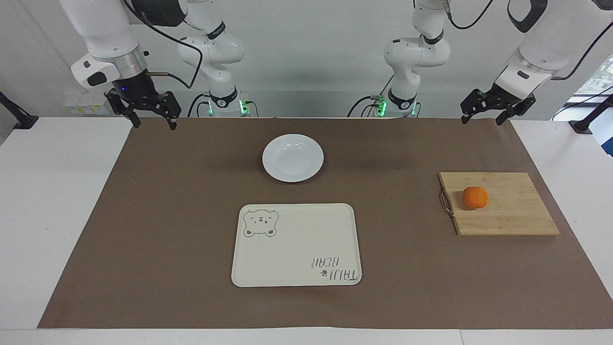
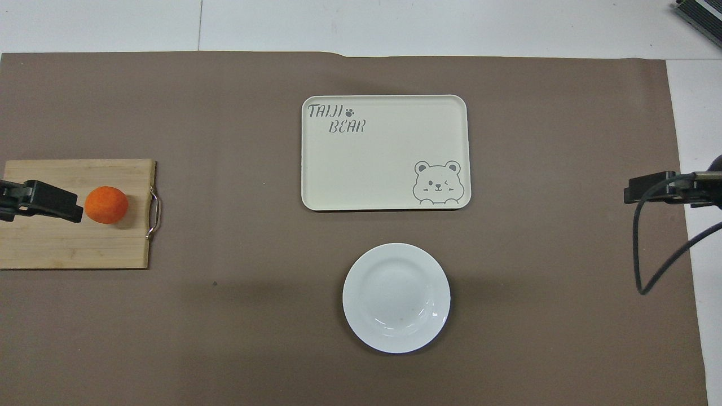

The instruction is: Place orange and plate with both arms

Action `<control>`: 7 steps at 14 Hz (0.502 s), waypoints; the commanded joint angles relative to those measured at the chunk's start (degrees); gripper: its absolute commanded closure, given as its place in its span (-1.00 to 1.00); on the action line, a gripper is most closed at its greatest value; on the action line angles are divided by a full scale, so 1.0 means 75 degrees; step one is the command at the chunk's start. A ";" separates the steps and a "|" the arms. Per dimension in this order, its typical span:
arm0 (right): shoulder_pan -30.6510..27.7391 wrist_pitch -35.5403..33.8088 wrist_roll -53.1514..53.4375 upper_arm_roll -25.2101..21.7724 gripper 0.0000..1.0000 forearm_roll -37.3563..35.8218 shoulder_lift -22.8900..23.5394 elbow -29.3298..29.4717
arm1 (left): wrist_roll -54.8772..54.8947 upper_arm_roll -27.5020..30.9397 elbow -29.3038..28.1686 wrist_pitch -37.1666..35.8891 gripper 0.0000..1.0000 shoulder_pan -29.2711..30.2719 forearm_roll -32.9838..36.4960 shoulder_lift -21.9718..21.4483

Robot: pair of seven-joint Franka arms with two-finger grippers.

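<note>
Your left gripper (image 1: 484,113) and right gripper (image 1: 151,114) are hanging with fingers apart, holding nothing. The orange (image 1: 474,197) is sitting on the cutting board (image 1: 517,215); the plate (image 1: 292,157) is lying at the tray's (image 1: 297,282) twelve o'clock in the facing view. Nothing is started; next comes reaching down.

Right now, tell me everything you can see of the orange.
The orange is small, round and bright orange, with a matte skin, whole and unpeeled as far as shows. It rests on the wooden cutting board, close to the board's metal handle, toward the left arm's end of the table. Only the board touches it.
</note>
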 commanded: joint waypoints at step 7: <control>-0.0032 0.0099 -0.0149 0.0019 -1.00 -0.0073 -0.0217 -0.0245 | 0.0140 -0.0016 -0.0336 0.0353 -1.00 0.0005 0.0198 -0.0223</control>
